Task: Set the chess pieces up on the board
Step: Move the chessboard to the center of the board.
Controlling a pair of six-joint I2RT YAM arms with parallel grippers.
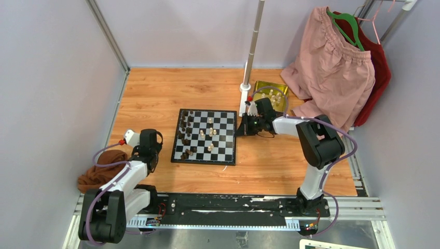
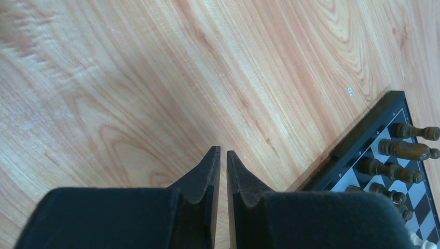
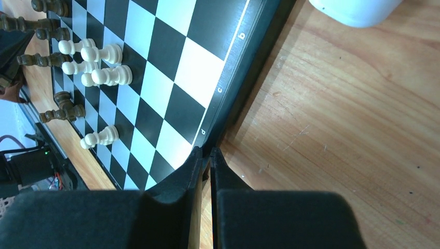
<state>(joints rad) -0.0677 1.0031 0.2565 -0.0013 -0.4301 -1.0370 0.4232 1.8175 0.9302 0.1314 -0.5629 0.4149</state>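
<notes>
The board [image 1: 205, 136] lies mid-table. Dark brown chess pieces [image 1: 184, 129] crowd its left columns and several cream pieces [image 1: 210, 134] stand near its middle. More cream pieces lie in the gold tin [image 1: 270, 93]. My right gripper [image 1: 239, 128] is shut and empty, its tips [image 3: 206, 151] at the board's right border [image 3: 228, 78]; cream pieces [image 3: 106, 76] and dark pieces [image 3: 62, 111] show beyond it. My left gripper [image 1: 151, 148] is shut and empty over bare wood [image 2: 223, 153], left of the board's corner [image 2: 363, 150], where dark pieces [image 2: 406, 149] stand.
A metal pole [image 1: 251, 46] with a white base [image 1: 245, 87] stands behind the board's right corner; the base also shows in the right wrist view [image 3: 358, 8]. Pink shorts [image 1: 337, 67] and a red garment hang at the back right. A brown cloth [image 1: 98, 168] lies near the left arm.
</notes>
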